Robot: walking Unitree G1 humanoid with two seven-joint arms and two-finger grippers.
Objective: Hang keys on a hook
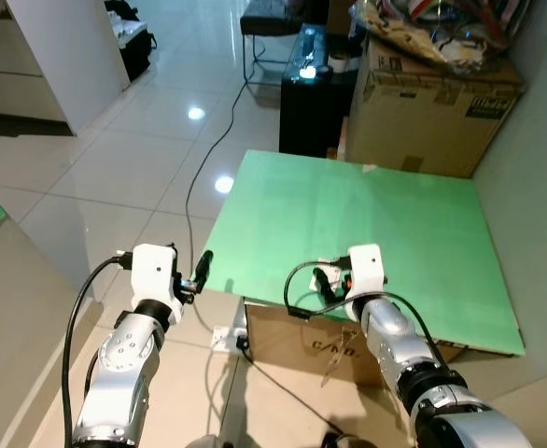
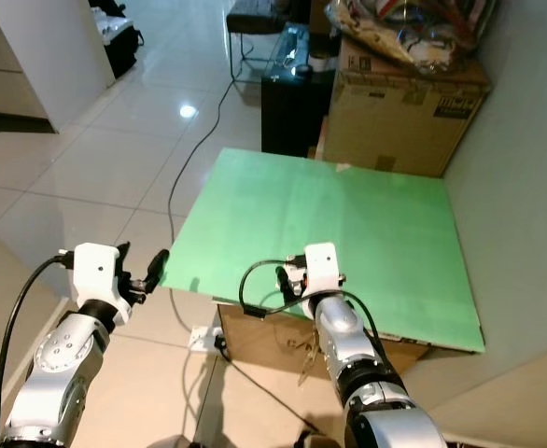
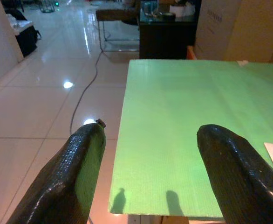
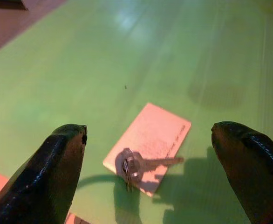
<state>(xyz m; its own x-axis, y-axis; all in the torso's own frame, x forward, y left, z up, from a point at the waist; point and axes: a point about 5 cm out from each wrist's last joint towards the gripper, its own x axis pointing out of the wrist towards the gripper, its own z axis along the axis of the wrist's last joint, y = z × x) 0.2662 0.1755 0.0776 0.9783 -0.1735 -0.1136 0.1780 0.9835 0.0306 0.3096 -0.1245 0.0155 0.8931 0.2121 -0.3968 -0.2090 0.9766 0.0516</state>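
The right gripper (image 4: 148, 140) hovers wide open and empty well above the near edge of the green board (image 1: 385, 215), its fingers not yet around the key (image 4: 141, 164). The key lies straight ahead on a pink card (image 4: 150, 142), shaft pointing across the gap between the fingers. The left gripper (image 3: 148, 154), also open and empty, hangs off the board's near left corner, farther away. No hook can be made out.

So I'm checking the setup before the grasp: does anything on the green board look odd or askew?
Mostly tidy. The silver key lies on a pale rectangular card that sits askew near the green board's front edge, below the open right gripper's fingers. No hook is visible.
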